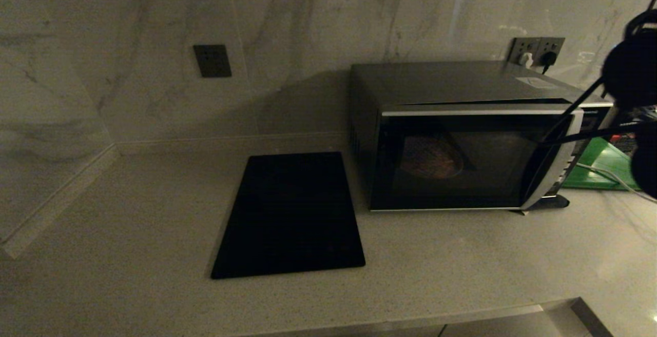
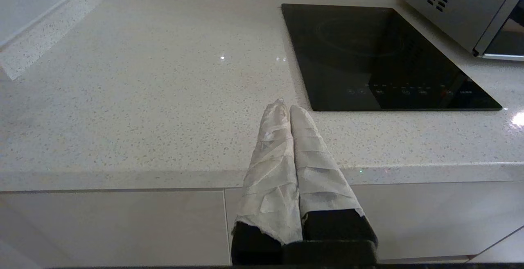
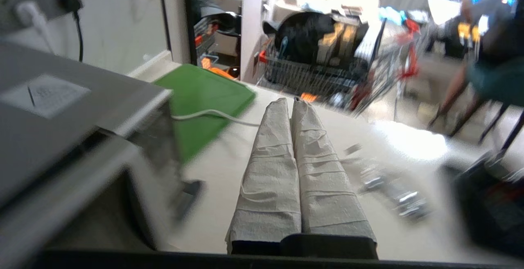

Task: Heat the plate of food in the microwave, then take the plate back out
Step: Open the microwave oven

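The silver-grey microwave (image 1: pixel 462 85) stands at the back right of the counter, its dark glass door shut or nearly so. Through the glass a round plate (image 1: pixel 430 158) shows dimly inside; I cannot make out the food on it. My right arm (image 1: pixel 634 80) hangs at the far right, beside the oven's button panel. My right gripper (image 3: pixel 292 101) is shut and empty, over bare counter just right of the microwave (image 3: pixel 61 109). The left gripper (image 2: pixel 285 106) is shut and empty at the counter's front edge, parked left of the microwave's corner (image 2: pixel 450 7).
A flat black cooktop (image 1: pixel 292 214) lies left of the oven, also in the left wrist view (image 2: pixel 380 56). A green board (image 1: pixel 598 165) lies to the right of the oven with a white cable (image 3: pixel 213 115) across it. Plugs sit in a wall socket (image 1: pixel 536 50).
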Tool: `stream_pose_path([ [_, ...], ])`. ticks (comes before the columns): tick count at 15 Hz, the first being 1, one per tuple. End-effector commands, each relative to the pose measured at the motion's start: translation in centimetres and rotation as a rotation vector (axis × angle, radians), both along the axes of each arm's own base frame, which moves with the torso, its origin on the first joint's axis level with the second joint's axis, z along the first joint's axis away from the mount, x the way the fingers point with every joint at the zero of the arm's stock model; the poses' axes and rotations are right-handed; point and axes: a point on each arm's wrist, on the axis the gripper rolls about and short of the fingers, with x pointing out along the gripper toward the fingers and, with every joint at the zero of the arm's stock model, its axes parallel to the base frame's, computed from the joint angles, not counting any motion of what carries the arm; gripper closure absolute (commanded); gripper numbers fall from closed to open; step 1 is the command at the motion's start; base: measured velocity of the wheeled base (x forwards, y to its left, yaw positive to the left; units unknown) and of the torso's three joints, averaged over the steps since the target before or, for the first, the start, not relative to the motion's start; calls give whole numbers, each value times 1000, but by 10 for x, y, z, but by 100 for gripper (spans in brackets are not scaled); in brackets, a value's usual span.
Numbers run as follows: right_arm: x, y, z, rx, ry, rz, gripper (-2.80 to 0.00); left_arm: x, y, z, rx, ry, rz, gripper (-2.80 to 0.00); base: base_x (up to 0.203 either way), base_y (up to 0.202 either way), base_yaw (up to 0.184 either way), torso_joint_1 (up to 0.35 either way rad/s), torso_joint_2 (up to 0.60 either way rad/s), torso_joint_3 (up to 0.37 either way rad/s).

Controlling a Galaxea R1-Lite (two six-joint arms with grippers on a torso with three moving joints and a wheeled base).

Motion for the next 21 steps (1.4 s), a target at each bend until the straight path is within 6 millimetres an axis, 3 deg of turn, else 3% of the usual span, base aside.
stream_pose_path([
  [1,-95,-11,43,-44,95,124,0,0,0,0,-1,1,1,0,0,0,0,0,0,0],
  [3,-132,-3,48,-120,200,294,0,0,0,0,-1,1,1,0,0,0,0,0,0,0],
  [6,-159,16,50,-205,261,531,0,0,0,0,-1,1,1,0,0,0,0,0,0,0],
  [9,-158,25,40,-317,388,556,0,0,0,0,-1,1,1,0,0,0,0,0,0,0],
  [12,-165,14,41,-374,458,544,0,0,0,0,-1,1,1,0,0,0,0,0,0,0],
  [19,-161,7,78,-263,343,491,0,0,0,0,-1,1,1,0,0,0,0,0,0,0],
  [21,-150,2,88,-232,334,399,0,0,0,0,-1,1,1,0,0,0,0,0,0,0],
])
